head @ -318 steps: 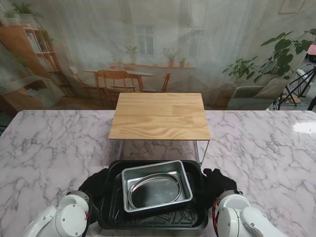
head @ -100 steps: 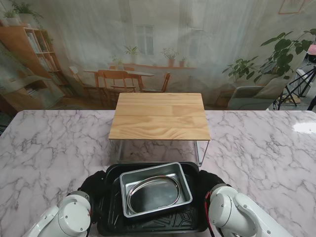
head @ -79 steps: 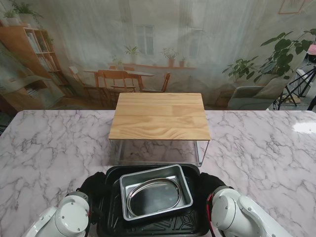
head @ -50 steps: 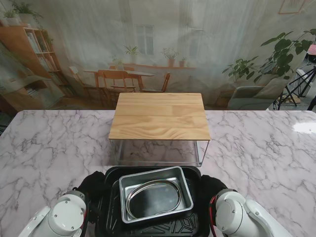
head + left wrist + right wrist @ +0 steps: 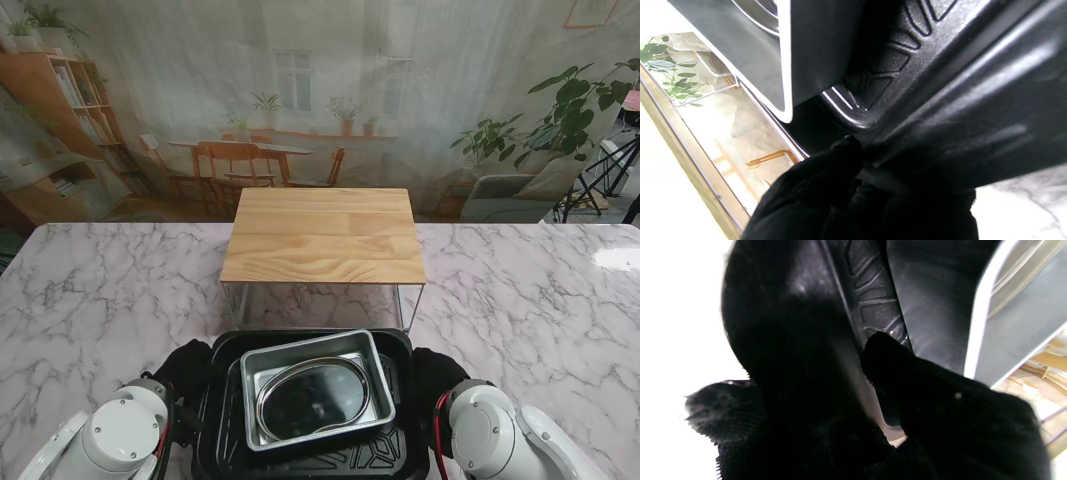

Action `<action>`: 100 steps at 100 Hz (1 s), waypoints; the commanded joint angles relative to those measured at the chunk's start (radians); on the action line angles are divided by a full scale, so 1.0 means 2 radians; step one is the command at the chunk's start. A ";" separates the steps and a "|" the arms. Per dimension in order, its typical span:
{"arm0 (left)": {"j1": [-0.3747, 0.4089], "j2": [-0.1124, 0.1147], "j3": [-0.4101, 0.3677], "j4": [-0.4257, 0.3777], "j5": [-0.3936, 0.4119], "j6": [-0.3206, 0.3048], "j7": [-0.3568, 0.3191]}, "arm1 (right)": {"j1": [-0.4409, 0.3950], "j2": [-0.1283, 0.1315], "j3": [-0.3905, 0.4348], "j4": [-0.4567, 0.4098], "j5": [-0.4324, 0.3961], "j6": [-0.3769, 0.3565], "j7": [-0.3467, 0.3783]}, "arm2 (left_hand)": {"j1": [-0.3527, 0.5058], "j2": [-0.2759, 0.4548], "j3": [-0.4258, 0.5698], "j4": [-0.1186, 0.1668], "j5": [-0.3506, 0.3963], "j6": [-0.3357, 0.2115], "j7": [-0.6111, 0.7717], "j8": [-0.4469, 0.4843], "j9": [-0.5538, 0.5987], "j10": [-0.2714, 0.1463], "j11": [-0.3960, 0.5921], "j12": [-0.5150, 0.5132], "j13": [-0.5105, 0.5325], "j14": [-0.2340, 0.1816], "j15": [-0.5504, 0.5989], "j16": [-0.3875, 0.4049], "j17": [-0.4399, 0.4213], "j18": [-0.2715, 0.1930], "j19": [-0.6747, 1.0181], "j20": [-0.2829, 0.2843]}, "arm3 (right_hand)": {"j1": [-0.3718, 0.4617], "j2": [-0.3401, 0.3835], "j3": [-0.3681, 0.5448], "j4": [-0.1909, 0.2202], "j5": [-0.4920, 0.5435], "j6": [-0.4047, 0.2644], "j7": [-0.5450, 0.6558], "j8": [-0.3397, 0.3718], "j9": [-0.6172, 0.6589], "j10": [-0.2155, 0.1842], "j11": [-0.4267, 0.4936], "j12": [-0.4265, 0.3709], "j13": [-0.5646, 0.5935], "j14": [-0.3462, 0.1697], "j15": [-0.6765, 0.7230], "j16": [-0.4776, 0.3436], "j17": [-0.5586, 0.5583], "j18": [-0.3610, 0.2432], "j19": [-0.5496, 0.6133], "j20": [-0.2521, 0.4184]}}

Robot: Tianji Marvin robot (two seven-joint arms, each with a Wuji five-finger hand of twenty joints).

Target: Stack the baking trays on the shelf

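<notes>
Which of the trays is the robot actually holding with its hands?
The big black tray, the outermost one. The left hand and right hand grip its two sides. The shiny silver tray and the oval dish just sit inside it, untouched.

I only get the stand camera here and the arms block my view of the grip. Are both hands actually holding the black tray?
Observer: Yes. In the left wrist view the left hand has a fingertip hooked over the black tray rim.
Operator: And the right?
Observer: The right hand has a finger lying over the rim onto the ribbed inner floor.
Operator: Is the silver tray touching any finger?
Observer: No, the silver tray wall stands clear of the fingers in both wrist views.
</notes>
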 commanded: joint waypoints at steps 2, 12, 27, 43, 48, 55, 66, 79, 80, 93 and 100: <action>-0.001 -0.014 0.028 -0.050 -0.022 -0.021 -0.036 | 0.004 -0.017 -0.024 -0.054 0.018 -0.025 0.017 | 0.030 0.005 0.026 -0.003 0.122 -0.185 0.064 0.002 0.007 -0.082 0.008 0.010 0.044 -0.040 0.026 0.007 0.039 -0.077 0.020 0.010 | 0.088 0.007 0.121 0.027 0.073 -0.144 0.015 -0.011 0.027 -0.021 0.011 0.003 0.042 -0.098 0.087 0.012 0.034 -0.110 0.041 0.010; 0.002 -0.011 0.024 -0.060 -0.022 -0.022 -0.045 | 0.006 -0.015 -0.023 -0.065 0.018 -0.025 0.025 | 0.030 0.006 0.027 -0.003 0.124 -0.185 0.064 0.002 0.007 -0.082 0.008 0.010 0.044 -0.039 0.026 0.007 0.039 -0.076 0.020 0.010 | 0.088 0.007 0.121 0.027 0.074 -0.143 0.015 -0.011 0.028 -0.020 0.011 0.003 0.042 -0.098 0.088 0.012 0.034 -0.111 0.042 0.011; 0.008 -0.008 0.016 -0.076 -0.022 -0.029 -0.055 | 0.007 -0.012 -0.019 -0.082 0.014 -0.027 0.041 | 0.030 0.006 0.029 -0.003 0.126 -0.186 0.064 0.001 0.008 -0.083 0.009 0.010 0.045 -0.040 0.026 0.007 0.040 -0.076 0.020 0.009 | 0.088 0.008 0.121 0.027 0.074 -0.142 0.013 -0.012 0.027 -0.020 0.010 0.002 0.042 -0.098 0.089 0.012 0.034 -0.112 0.042 0.012; 0.016 -0.007 0.008 -0.092 -0.022 -0.035 -0.060 | 0.002 -0.009 -0.012 -0.098 0.005 -0.028 0.052 | 0.030 0.006 0.030 -0.003 0.127 -0.186 0.062 0.001 0.008 -0.083 0.008 0.009 0.045 -0.039 0.026 0.007 0.040 -0.076 0.021 0.009 | 0.088 0.009 0.121 0.027 0.073 -0.140 0.012 -0.014 0.027 -0.019 0.009 0.002 0.042 -0.097 0.088 0.011 0.034 -0.111 0.042 0.012; 0.017 -0.006 0.006 -0.097 -0.022 -0.037 -0.062 | 0.000 -0.008 -0.009 -0.103 0.003 -0.029 0.055 | 0.030 0.007 0.030 -0.004 0.127 -0.185 0.062 0.000 0.008 -0.083 0.008 0.009 0.045 -0.039 0.026 0.007 0.039 -0.075 0.020 0.009 | 0.088 0.009 0.121 0.027 0.074 -0.140 0.011 -0.014 0.026 -0.019 0.009 0.001 0.042 -0.097 0.088 0.011 0.034 -0.111 0.042 0.012; 0.018 -0.005 0.004 -0.102 -0.021 -0.038 -0.068 | -0.002 -0.007 -0.005 -0.110 -0.001 -0.033 0.060 | 0.030 0.007 0.031 -0.004 0.128 -0.186 0.062 0.000 0.008 -0.082 0.008 0.009 0.045 -0.039 0.025 0.007 0.039 -0.075 0.020 0.009 | 0.088 0.009 0.121 0.027 0.074 -0.139 0.011 -0.015 0.027 -0.019 0.008 0.001 0.042 -0.097 0.088 0.011 0.034 -0.111 0.042 0.013; 0.017 -0.003 -0.001 -0.111 -0.021 -0.042 -0.073 | -0.004 -0.006 0.001 -0.120 -0.005 -0.037 0.068 | 0.030 0.007 0.031 -0.004 0.129 -0.186 0.062 0.000 0.009 -0.083 0.009 0.009 0.045 -0.039 0.026 0.008 0.040 -0.075 0.021 0.009 | 0.088 0.009 0.121 0.027 0.074 -0.140 0.010 -0.016 0.027 -0.019 0.008 0.001 0.042 -0.097 0.088 0.011 0.034 -0.111 0.041 0.013; 0.021 -0.002 -0.008 -0.125 -0.029 -0.048 -0.079 | -0.007 -0.005 0.008 -0.130 -0.009 -0.043 0.076 | 0.030 0.007 0.031 -0.004 0.129 -0.187 0.061 0.000 0.009 -0.083 0.009 0.009 0.045 -0.039 0.026 0.008 0.040 -0.075 0.021 0.009 | 0.088 0.009 0.121 0.027 0.074 -0.139 0.009 -0.017 0.026 -0.019 0.008 0.001 0.042 -0.097 0.088 0.011 0.034 -0.111 0.041 0.013; 0.021 -0.003 -0.009 -0.125 -0.028 -0.050 -0.079 | -0.007 -0.005 0.009 -0.131 -0.010 -0.044 0.076 | 0.030 0.007 0.031 -0.004 0.129 -0.186 0.061 0.000 0.009 -0.083 0.009 0.009 0.045 -0.039 0.026 0.008 0.040 -0.075 0.021 0.009 | 0.088 0.009 0.121 0.027 0.074 -0.139 0.009 -0.017 0.026 -0.019 0.008 0.001 0.042 -0.097 0.088 0.011 0.034 -0.111 0.041 0.013; 0.020 -0.001 -0.011 -0.133 -0.028 -0.054 -0.084 | -0.012 -0.005 0.018 -0.138 -0.011 -0.053 0.079 | 0.030 0.006 0.031 -0.004 0.130 -0.187 0.062 0.000 0.010 -0.083 0.009 0.009 0.045 -0.039 0.026 0.008 0.040 -0.075 0.021 0.008 | 0.088 0.009 0.122 0.028 0.075 -0.139 0.008 -0.017 0.027 -0.019 0.008 0.001 0.042 -0.096 0.088 0.010 0.034 -0.110 0.041 0.013; 0.018 0.000 -0.009 -0.136 -0.029 -0.054 -0.089 | -0.015 -0.005 0.024 -0.141 -0.011 -0.058 0.081 | 0.030 0.007 0.031 -0.004 0.131 -0.186 0.062 0.000 0.009 -0.082 0.009 0.009 0.045 -0.038 0.026 0.008 0.039 -0.074 0.021 0.008 | 0.088 0.008 0.122 0.028 0.075 -0.138 0.008 -0.018 0.027 -0.019 0.008 0.001 0.042 -0.096 0.088 0.010 0.034 -0.110 0.041 0.014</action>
